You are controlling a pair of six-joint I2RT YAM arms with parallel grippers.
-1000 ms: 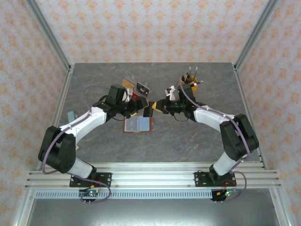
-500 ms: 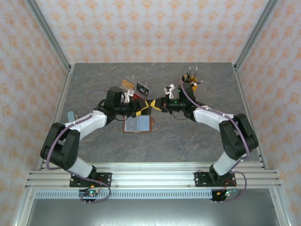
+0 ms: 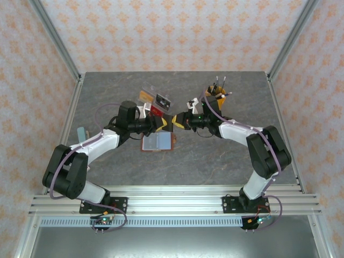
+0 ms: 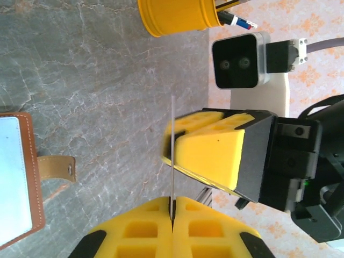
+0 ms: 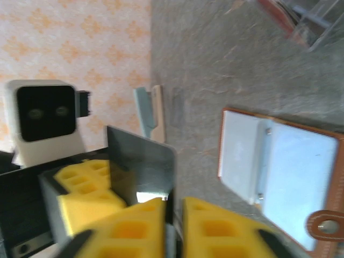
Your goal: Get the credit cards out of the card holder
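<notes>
- Step: card (image 5: 142,161) handed over mid-air
- Left claw (image 4: 172,207): closed on card
- Right claw (image 5: 173,207): slightly parted round card
- Next: card to be laid beside holder (image 5: 290,172)

You see a matt, marbled stone-look table (image 4: 107,80), a card holder (image 5: 279,177) of stitched reddish-brown leather with smooth pale blue-grey lining, a thin dark credit card (image 5: 142,166) with a glossy, reflecting plastic face, and a smooth, slightly shiny yellow cup (image 4: 177,16).
</notes>
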